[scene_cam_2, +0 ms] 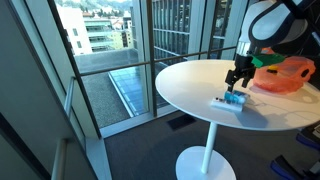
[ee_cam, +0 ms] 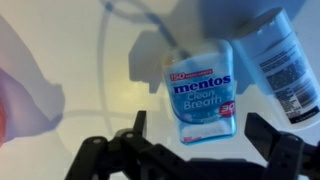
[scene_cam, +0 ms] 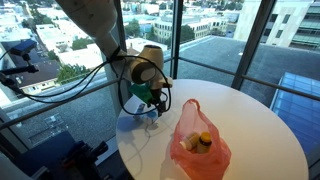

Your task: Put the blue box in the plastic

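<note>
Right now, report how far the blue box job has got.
Done: nothing yet; the blue box lies on the table, outside the plastic bag. In hand: the gripper hovers open over it. Left: grasp, carry, drop it in the bag.

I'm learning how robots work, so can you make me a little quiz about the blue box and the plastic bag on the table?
1. True or false: the blue box is already inside the plastic bag.
2. Which word is printed on the box? A) Mentos B) Lego C) Oreo
3. Fill in: in the wrist view, the jaws stand ___.

Key:
1. False. The box lies on the table, outside the bag.
2. A.
3. Open, one on each side with a wide gap.
</note>
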You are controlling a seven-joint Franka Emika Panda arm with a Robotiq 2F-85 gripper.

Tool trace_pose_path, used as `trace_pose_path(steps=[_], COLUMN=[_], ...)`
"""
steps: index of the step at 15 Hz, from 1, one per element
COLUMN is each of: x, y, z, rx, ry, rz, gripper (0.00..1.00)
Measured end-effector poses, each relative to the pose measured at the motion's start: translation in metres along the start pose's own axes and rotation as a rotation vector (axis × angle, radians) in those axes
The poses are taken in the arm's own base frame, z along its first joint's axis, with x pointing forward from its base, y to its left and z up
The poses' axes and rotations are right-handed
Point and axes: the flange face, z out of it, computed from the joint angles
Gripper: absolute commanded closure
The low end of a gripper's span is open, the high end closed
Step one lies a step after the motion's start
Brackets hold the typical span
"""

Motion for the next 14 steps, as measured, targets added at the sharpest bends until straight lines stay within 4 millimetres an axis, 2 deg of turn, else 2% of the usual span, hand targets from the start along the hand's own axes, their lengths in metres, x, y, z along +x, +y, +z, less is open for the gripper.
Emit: trace_pose_path(steps=[5, 6, 7, 9, 12, 13, 14], x=[-0.003, -0.004, -0.005, -0.007, -0.008, -0.008, -0.007], y=[-0.002, -0.002, -0.002, -0.002, -0.002, -0.003, -0.003], z=[0.012, 0.015, 0.018, 0.024, 0.029, 0.029, 0.028], rx=[0.006, 0.005, 0.004, 0.003, 0.001, 0.001, 0.001], ry=[-0.022, -0.027, -0.034, -0.045, -0.054, -0.053, -0.051], rz=[-0.007, -0.007, -0.007, -0.007, -0.008, -0.008, -0.009], gripper=[0.00, 0.02, 0.26, 0.29, 0.54, 0.60, 0.61])
